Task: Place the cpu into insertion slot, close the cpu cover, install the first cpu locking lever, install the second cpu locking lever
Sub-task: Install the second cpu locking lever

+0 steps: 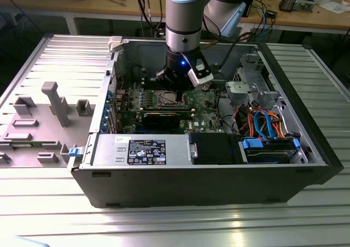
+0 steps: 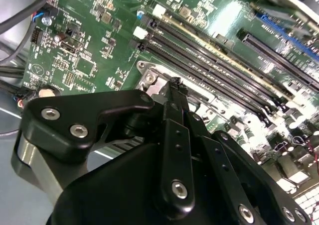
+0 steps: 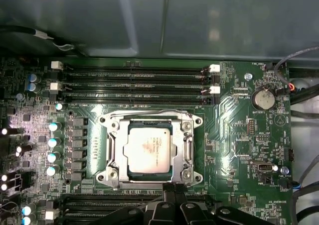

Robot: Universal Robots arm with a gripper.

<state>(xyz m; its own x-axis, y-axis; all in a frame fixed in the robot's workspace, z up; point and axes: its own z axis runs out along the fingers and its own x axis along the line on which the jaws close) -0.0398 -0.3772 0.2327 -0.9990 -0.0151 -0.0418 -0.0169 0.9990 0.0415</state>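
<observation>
Counter [image 1: 33,214]: ribbed metal top carrying an open PC case [image 1: 219,187]; a grey fixture plate [image 1: 33,121] sits at the exterior view's left, well apart from the work.
Board [image 3: 239,135]: green, lying flat in the case floor, so the socket faces straight up at the arm.
Memory slots [image 3: 134,78]: long black rows just beside the socket, all but one empty as far as I can see.
Slot [image 3: 107,177]: silvery rim in mid-board, seen from above in the first wrist view.
Cpu [image 3: 148,148]: seated in the slot, dull silver face up and square to the rim.
Cover [image 3: 187,145]: frame looks folded down around the chip, with the face showing through its window; judged closed.
Levers: thin wires run along the slot's edges; whether they are latched I cannot tell.
Gripper [image 3: 172,189]: hangs low over the slot's edge, tip nearly on the frame.
Jaws: brought together to a narrow tip, holding nothing I can see; that suits pushing a lever, by my reading.
Drive bay [image 1: 268,148]: blue-tabbed, at the exterior view's right, clear of the arm.
</observation>
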